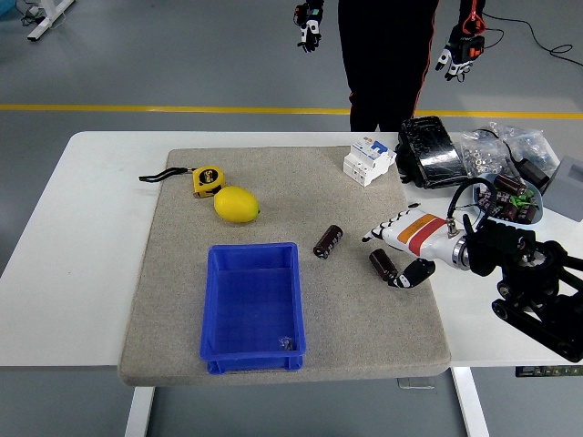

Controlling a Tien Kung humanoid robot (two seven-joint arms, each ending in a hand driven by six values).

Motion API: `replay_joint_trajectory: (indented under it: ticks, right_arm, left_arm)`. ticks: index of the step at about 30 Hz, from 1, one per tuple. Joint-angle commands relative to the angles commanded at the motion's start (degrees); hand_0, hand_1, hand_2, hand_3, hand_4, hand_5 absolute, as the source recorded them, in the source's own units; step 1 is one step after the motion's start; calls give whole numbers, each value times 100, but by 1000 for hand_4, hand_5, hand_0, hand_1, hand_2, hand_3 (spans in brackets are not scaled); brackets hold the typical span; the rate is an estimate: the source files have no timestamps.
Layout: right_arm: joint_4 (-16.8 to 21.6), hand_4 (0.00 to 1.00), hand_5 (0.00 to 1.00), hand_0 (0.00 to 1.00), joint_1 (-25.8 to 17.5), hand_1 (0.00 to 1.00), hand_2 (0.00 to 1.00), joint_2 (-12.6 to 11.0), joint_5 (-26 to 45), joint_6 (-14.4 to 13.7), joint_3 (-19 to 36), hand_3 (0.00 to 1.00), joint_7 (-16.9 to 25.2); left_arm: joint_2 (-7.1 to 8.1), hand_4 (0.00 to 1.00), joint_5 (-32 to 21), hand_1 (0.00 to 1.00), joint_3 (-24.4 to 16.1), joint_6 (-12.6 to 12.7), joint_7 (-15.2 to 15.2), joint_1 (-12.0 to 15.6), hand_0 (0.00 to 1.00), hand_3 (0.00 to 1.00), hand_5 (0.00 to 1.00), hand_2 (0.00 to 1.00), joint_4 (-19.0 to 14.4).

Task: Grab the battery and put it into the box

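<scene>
Two dark cylindrical batteries lie on the grey mat (182, 273). One battery (328, 241) lies free near the mat's middle. The other battery (382, 265) lies to its right, between the thumb and the straight fingers (387, 228) of my right hand (386, 258). That white hand with black tips comes in from the right and is open; whether the thumb touches the battery I cannot tell. The blue box (211, 309) stands at the mat's front middle, left of both batteries, with one small dark item in its front right corner.
A lemon (237, 204) and a yellow tape measure (207, 180) lie behind the box. A white breaker (368, 160), a black pack (430, 151), bagged parts (496, 146) and a bowl of parts (533, 215) crowd the back right. A person stands at the far side, gloved hands (308, 23) hanging down.
</scene>
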Motion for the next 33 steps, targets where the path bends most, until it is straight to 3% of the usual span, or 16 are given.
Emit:
replay_joint_trajectory:
  ticks: [10, 11, 16, 17, 33]
  right_arm:
    - [-278, 844, 353, 765, 4, 724, 789, 86, 151, -111, -66, 814, 109]
    - [-281, 822, 354, 695, 3, 675, 752, 86, 166, -131, -70, 743, 124]
    - [-250, 822, 354, 695, -22, 675, 752, 74, 182, -156, -66, 743, 126]
    - [-244, 762, 333, 414, -30, 508, 610, 70, 183, -167, -69, 609, 131]
    - [-54, 731, 333, 319, -109, 446, 552, -30, 250, -274, 84, 570, 156]
  left_arm:
    - [-16, 632, -48, 593, 30, 0, -18, -5, 578, 580, 587, 638, -10]
    - [-16, 631, -47, 595, 30, -3, -18, -7, 578, 581, 587, 640, -11]
    - [-19, 631, -55, 595, 35, -5, -18, -14, 578, 581, 587, 640, -13]
    - [-17, 632, -63, 594, 44, -6, -19, -16, 578, 581, 587, 640, -15]
    - [-14, 634, -71, 598, 63, -15, -18, -20, 579, 581, 589, 640, -25]
